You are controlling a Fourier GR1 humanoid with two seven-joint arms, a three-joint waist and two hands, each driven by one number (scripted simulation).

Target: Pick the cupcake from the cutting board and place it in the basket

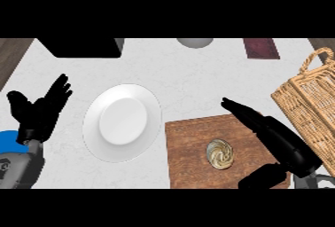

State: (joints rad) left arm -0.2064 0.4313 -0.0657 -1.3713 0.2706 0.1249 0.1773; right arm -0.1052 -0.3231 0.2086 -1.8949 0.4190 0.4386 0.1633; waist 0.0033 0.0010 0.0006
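Cupcake (219,154) sits on the cutting board (189,155), nearest my end of the counter (196,71), so by my read nothing's done yet: grab, lift and drop-off are all left. My right robot hand (281,142) hangs over the board's right side, fingers straight, thumb spread, holding nothing. The cupcake is just beside its palm, not touching as far as I can see. Left robot hand (39,113) rests open at the left edge, next to the white plate (122,122). Basket (307,102) waits further back on the right.
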